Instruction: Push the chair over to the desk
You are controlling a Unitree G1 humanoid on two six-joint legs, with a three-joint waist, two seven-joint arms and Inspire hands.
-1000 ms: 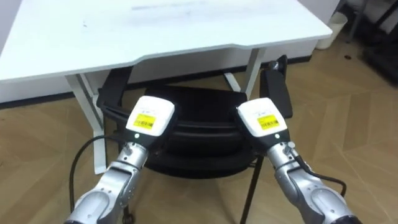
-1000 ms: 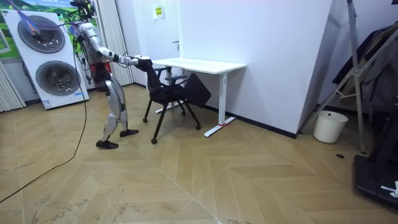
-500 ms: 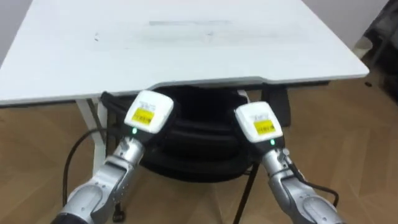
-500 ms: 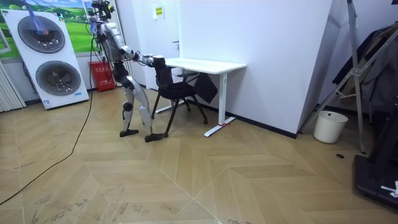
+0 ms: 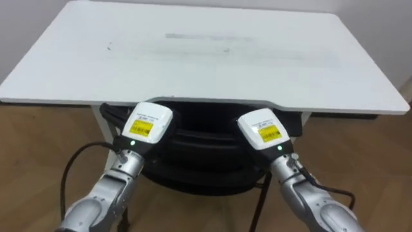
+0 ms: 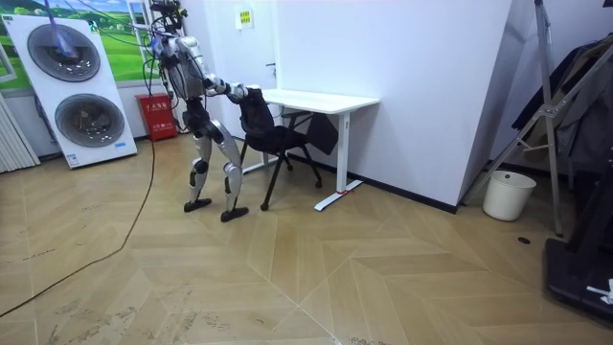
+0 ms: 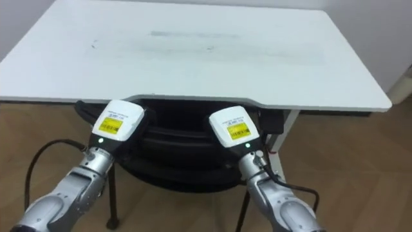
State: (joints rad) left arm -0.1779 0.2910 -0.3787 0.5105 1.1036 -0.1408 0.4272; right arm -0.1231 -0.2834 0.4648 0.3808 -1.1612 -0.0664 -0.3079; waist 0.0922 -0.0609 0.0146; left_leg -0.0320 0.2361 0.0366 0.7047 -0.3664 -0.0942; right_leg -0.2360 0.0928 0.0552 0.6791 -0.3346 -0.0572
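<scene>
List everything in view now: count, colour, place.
desk: 1, white, by the wall, in front of the robot
chair: 1, black, seat tucked under the desk's near edge
washing machines: 2, white, stacked, room view's left
box: 1, red, on the floor by the wall behind the robot
bucket: 1, white, on the floor, room view's right
rack: 1, grey with dark clothes, room view's far right
sign: 1, yellow, on the white door beyond the desk
floor: wood, brown
left robot hand: 1, white back, yellow label, at the chair's back, left side
right robot hand: 1, same, right side
</scene>
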